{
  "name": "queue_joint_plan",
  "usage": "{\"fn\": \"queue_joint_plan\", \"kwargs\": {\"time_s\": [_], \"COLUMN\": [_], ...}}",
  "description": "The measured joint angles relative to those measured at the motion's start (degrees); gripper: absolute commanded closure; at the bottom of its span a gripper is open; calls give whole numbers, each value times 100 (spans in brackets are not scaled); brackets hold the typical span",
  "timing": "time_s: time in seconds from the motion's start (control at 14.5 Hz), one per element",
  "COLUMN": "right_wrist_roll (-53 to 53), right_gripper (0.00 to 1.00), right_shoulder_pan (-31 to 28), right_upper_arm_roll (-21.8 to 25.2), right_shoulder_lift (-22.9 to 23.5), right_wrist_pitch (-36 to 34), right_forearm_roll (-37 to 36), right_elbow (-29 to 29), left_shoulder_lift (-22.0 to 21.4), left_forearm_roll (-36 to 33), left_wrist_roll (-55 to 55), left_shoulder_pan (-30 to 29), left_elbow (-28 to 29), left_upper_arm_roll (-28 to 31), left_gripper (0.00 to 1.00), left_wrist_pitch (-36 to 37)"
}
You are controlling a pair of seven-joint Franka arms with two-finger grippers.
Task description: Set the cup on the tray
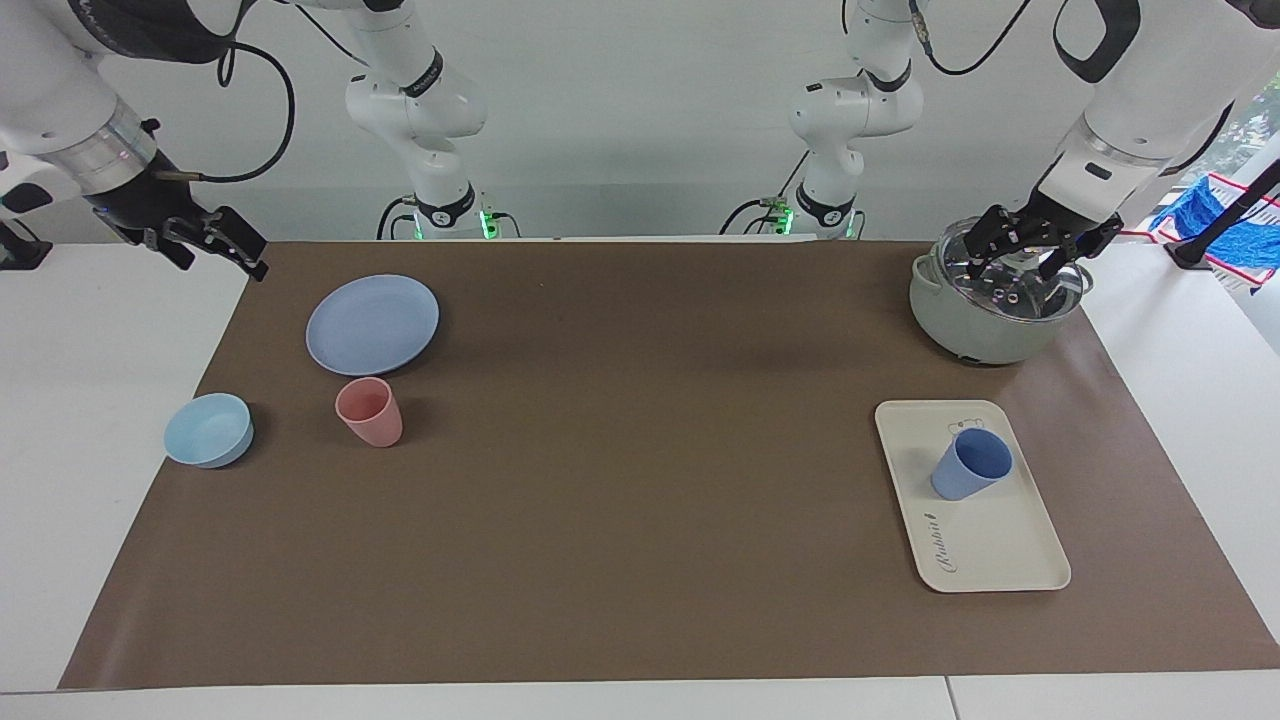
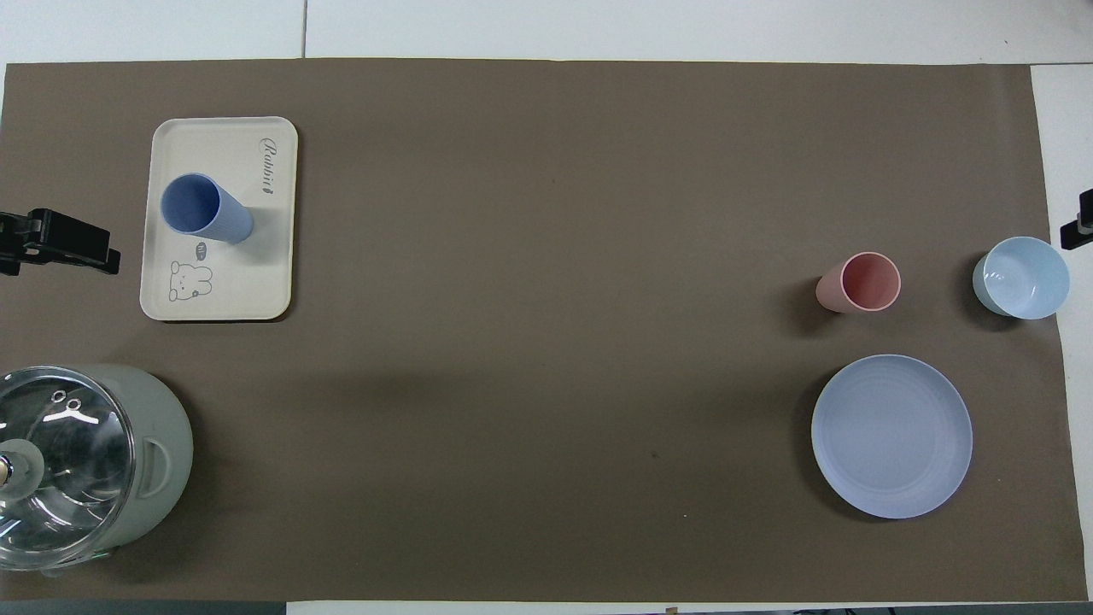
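Note:
The periwinkle-blue cup [image 1: 972,463] stands upright on the cream tray [image 1: 1000,545], beside the tray's rabbit drawing. It also shows in the overhead view [image 2: 205,207] on the tray [image 2: 224,295]. My left gripper [image 1: 1020,262] is open and empty. It hangs in the air over the mat's edge by the pot, well clear of the cup, and shows in the overhead view [image 2: 64,243]. My right gripper [image 1: 225,265] is open and empty, raised over the mat's corner at the right arm's end. Only its tip [image 2: 1078,231] shows in the overhead view.
A grey-green pot with a glass lid [image 1: 990,300] stands nearer to the robots than the tray. At the right arm's end are a round blue plate [image 1: 372,322], a pink tumbler [image 1: 368,412] and a light-blue bowl [image 1: 208,430].

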State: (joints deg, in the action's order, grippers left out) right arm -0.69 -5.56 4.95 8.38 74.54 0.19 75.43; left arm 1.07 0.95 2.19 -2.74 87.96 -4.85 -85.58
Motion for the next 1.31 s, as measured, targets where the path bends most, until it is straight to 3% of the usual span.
{"fn": "queue_joint_plan", "kwargs": {"time_s": [0.34, 1.31], "right_wrist_roll": [168, -20], "right_gripper": [0, 0], "right_shoulder_pan": [146, 463], "right_upper_arm_roll": [16, 113], "right_shoulder_lift": [-600, -826], "right_wrist_pitch": [572, 925], "right_forearm_roll": [-140, -145], "right_elbow": [1053, 1649], "left_shoulder_lift": [-99, -123], "left_forearm_roll": [130, 143], "left_wrist_roll": [-214, -245], "left_shoulder_pan": [-71, -69], "left_elbow": [81, 97], "left_upper_arm_roll": [6, 6], "left_gripper": [0, 0], "left_wrist_pitch": [-61, -64]}}
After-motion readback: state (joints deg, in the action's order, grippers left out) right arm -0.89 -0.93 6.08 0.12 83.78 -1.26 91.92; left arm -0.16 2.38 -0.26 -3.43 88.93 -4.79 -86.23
